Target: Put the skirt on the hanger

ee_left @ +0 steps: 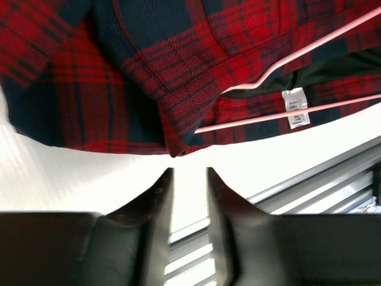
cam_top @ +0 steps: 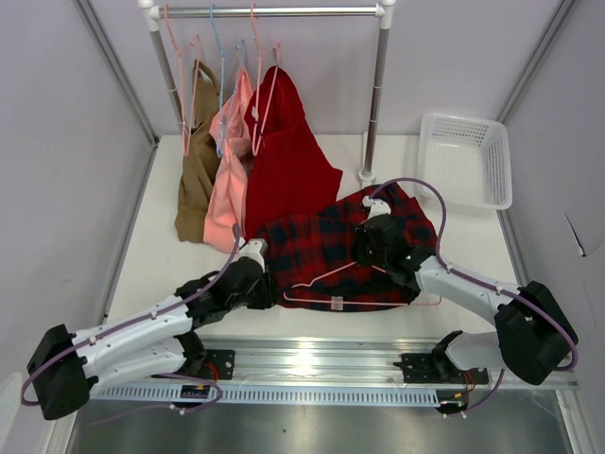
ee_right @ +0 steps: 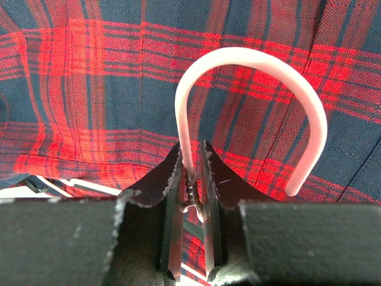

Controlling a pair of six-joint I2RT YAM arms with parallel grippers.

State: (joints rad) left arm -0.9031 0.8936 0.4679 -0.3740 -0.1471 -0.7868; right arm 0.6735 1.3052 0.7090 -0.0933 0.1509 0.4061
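Observation:
The red and navy plaid skirt point(cam_top: 321, 248) lies flat on the white table, with the pale-pink wire hanger point(cam_top: 326, 275) on top of it and partly tucked into it. A white label point(ee_left: 294, 108) sits at the near hem. My right gripper point(ee_right: 190, 152) is shut on the hanger's twisted neck just below the hook point(ee_right: 256, 59), over the skirt's right part point(cam_top: 376, 238). At the skirt's left near corner, my left gripper point(ee_left: 189, 174) is open with nothing between its fingers. Its tips stop just short of the hem point(ee_left: 175, 149).
A clothes rail point(cam_top: 274, 11) at the back holds tan point(cam_top: 197, 170), salmon-pink point(cam_top: 230, 161) and plain red point(cam_top: 288, 170) garments, plus a light-blue hanger point(cam_top: 219, 57). A white basket point(cam_top: 501, 161) stands back right. A metal rail point(cam_top: 321, 364) runs along the near edge.

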